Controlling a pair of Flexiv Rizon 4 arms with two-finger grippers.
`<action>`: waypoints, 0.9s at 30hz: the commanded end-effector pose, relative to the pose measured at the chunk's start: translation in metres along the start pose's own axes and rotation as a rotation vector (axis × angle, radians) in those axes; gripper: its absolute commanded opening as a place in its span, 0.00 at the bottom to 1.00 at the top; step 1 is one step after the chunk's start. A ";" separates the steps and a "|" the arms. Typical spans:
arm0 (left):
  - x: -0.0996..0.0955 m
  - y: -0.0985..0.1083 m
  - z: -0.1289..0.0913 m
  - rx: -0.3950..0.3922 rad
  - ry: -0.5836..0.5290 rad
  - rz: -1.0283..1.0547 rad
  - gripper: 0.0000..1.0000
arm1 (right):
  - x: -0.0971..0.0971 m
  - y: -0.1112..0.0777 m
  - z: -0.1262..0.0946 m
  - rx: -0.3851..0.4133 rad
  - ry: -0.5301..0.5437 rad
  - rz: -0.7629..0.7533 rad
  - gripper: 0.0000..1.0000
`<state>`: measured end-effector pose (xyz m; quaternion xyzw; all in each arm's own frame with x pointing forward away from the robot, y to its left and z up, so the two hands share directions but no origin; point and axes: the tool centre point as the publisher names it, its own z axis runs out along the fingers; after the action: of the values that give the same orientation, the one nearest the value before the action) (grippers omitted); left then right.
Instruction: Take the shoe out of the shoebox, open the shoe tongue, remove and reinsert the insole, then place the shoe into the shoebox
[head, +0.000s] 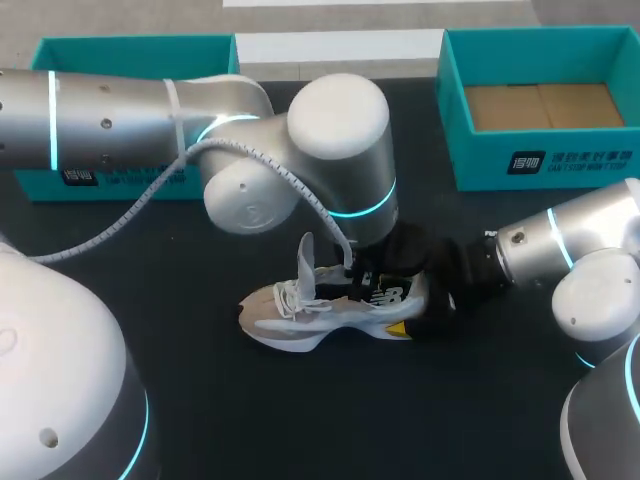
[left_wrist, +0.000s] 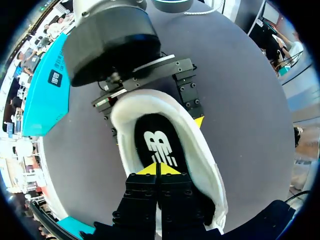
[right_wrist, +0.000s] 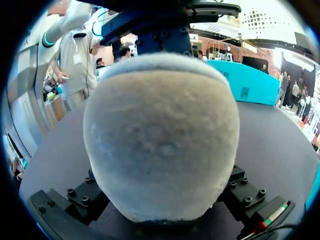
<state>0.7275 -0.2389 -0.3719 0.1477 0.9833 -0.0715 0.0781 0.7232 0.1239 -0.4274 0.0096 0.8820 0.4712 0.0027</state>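
Observation:
A white and grey sneaker (head: 320, 312) lies on its sole mid-table, toe to the left, with its tongue (head: 305, 262) pulled upright. My left arm comes in from the left, its wrist hanging over the shoe's opening. In the left wrist view my left gripper (left_wrist: 156, 170) is shut, its yellow tips together down inside the shoe on the black insole (left_wrist: 156, 145). My right gripper (head: 438, 292) is at the heel, its fingers (left_wrist: 188, 92) pressing it from both sides. The grey heel (right_wrist: 162, 135) fills the right wrist view.
A teal shoebox (head: 450, 110) with a bare cardboard floor stands open at the back right. A second teal box (head: 130, 55) sits at the back left, partly behind my left arm. Dark tabletop (head: 330, 420) lies in front of the shoe.

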 end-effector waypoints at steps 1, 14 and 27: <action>0.000 0.001 0.003 0.006 0.013 -0.006 0.00 | -0.001 -0.003 0.007 0.001 -0.002 0.000 0.00; 0.014 -0.005 0.008 0.037 0.074 -0.014 0.00 | -0.001 -0.003 0.007 0.001 -0.002 0.000 0.00; 0.016 -0.008 0.010 0.090 0.163 -0.034 0.00 | -0.001 -0.003 0.007 0.001 -0.002 0.000 0.00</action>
<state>0.7120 -0.2427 -0.3827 0.1390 0.9847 -0.1043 -0.0098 0.7231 0.1239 -0.4273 0.0096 0.8819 0.4712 0.0027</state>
